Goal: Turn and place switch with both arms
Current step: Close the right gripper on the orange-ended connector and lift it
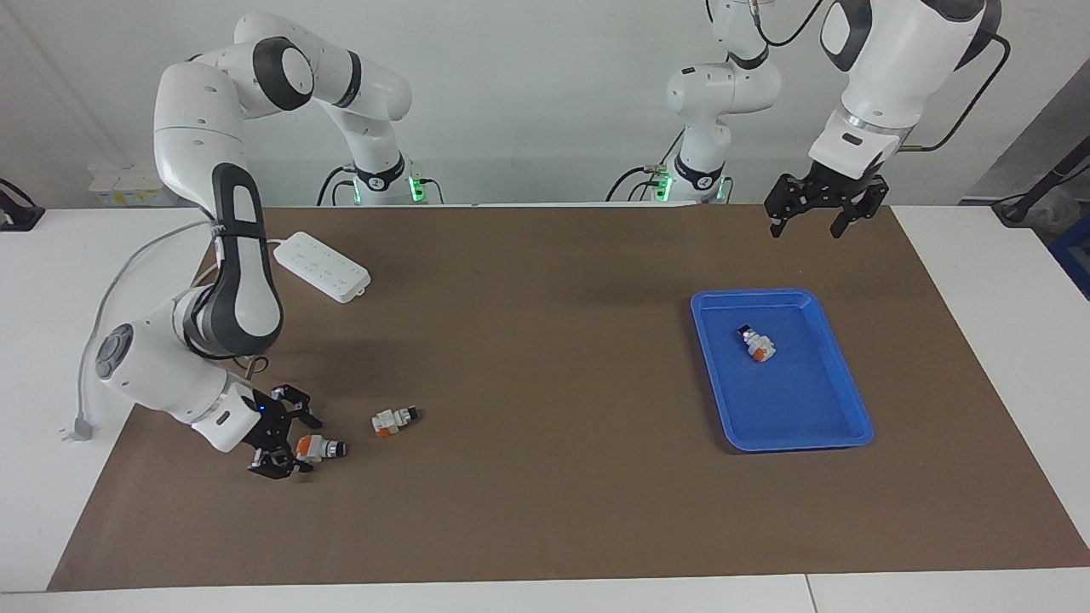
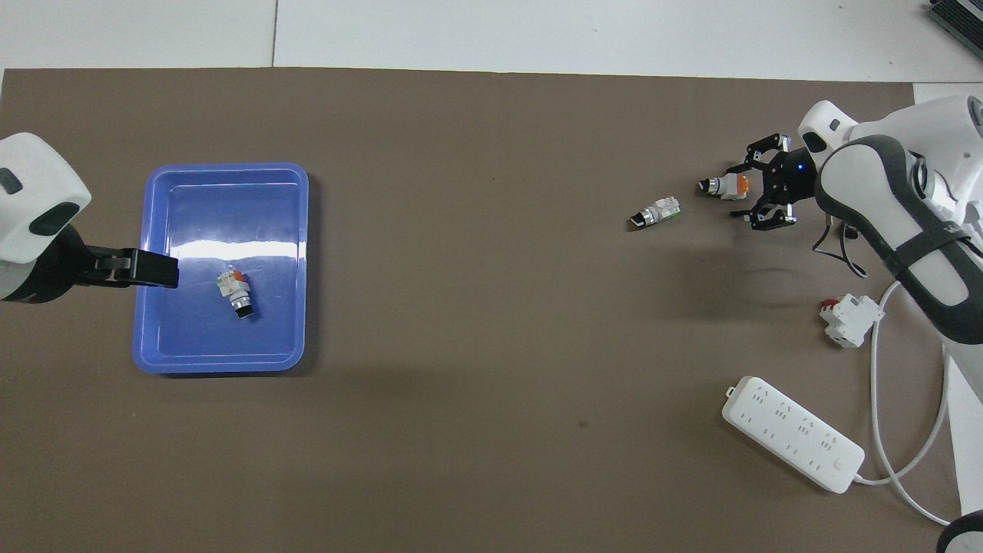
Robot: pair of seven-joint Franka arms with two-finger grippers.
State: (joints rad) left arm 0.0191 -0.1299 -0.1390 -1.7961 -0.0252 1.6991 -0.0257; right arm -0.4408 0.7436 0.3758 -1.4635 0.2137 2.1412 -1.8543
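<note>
At the lower left of the facing view, the right gripper (image 1: 285, 443) sits low at the mat (image 1: 545, 494), its jaws spread around the orange end of a switch (image 1: 320, 446); whether the fingers touch it cannot be told. The knob points away from the gripper. At upper right, the left gripper (image 1: 823, 214) hangs with jaws spread above the blue tray (image 1: 839, 375).

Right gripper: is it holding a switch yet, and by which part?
Cannot be told: the right gripper brackets the orange-ended switch at its block end, on the mat; left gripper holds nothing.
</note>
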